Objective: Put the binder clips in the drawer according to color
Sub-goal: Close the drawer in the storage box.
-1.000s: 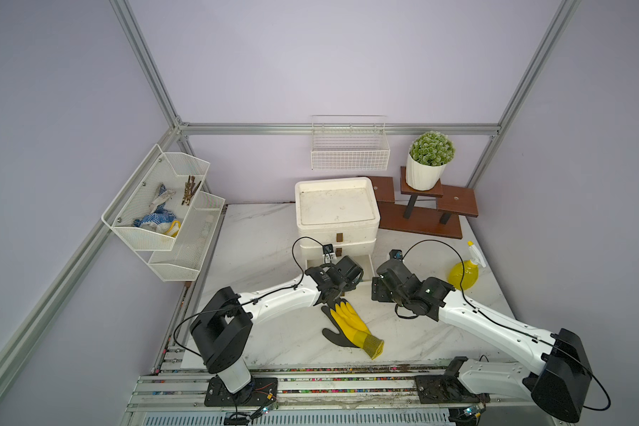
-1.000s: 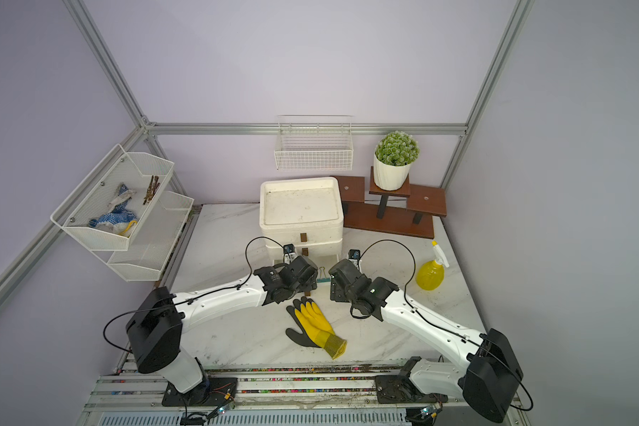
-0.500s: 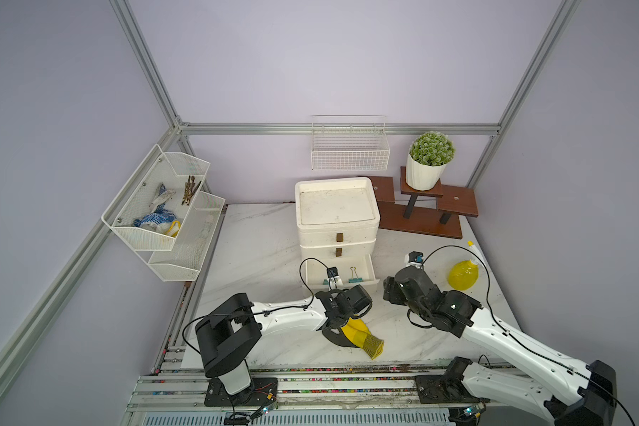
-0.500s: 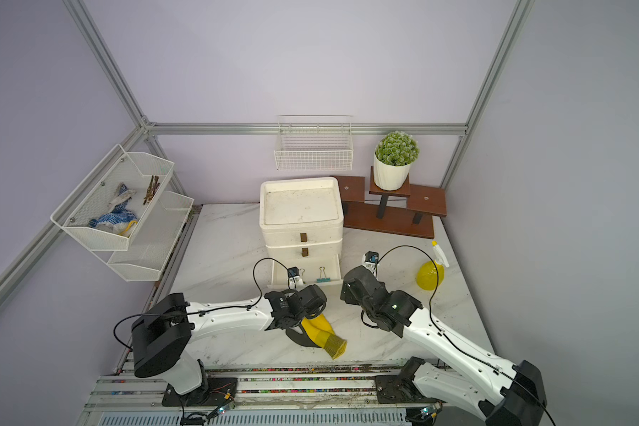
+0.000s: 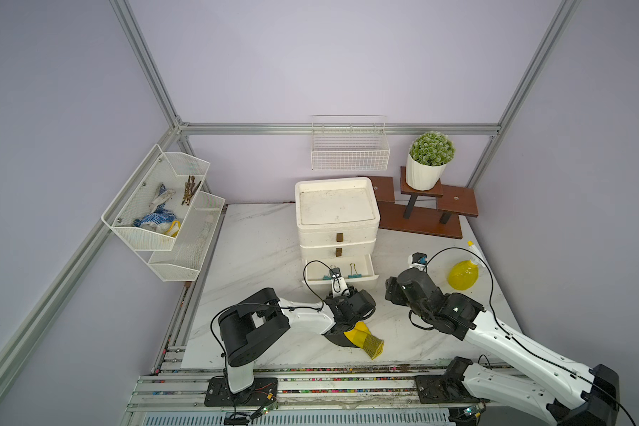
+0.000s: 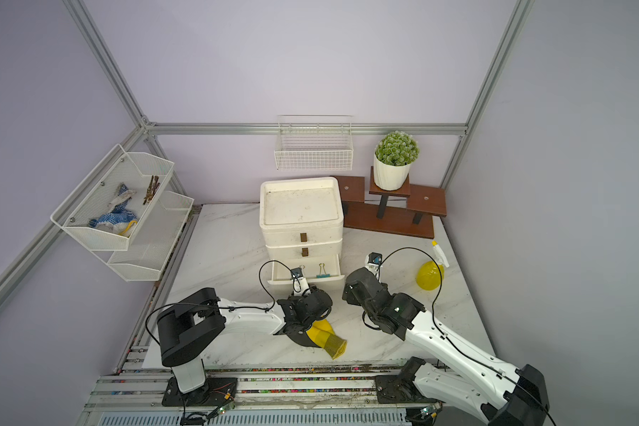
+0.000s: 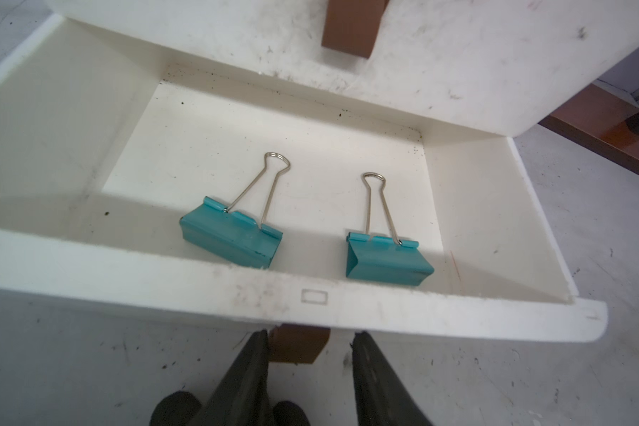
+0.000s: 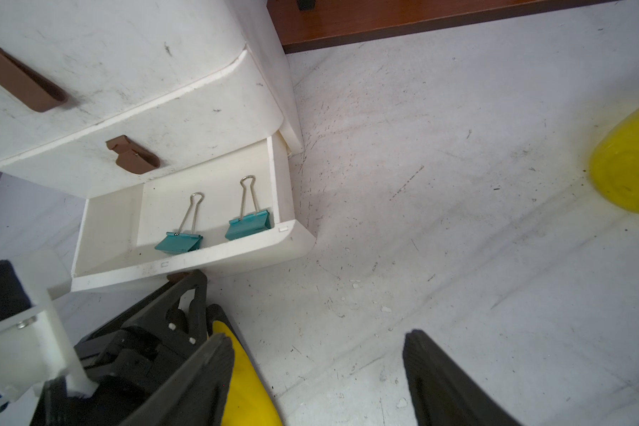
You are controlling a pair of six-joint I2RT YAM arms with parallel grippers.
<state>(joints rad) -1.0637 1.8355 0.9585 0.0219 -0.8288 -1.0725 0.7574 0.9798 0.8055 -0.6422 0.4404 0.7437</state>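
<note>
The two teal metal binder clips (image 7: 231,238) with silver wire loops lie side by side, apart, on the floor of the pulled-out bottom drawer (image 7: 310,295) of the white plastic three-drawer unit (image 5: 338,225). A second ago both arms crowded over that drawer, and now the right one has drawn back while the left is down at the drawer's front, so the teal pair looks sorted and closing the drawer is likely next. The left gripper (image 7: 310,335) has narrowed to part-open astride the drawer's small brown square handle (image 7: 297,346), one finger (image 7: 251,365) at its edge, a gap at the other. The right gripper (image 8: 316,335) hangs wide open and empty above the marble tabletop (image 8: 458,184).
</note>
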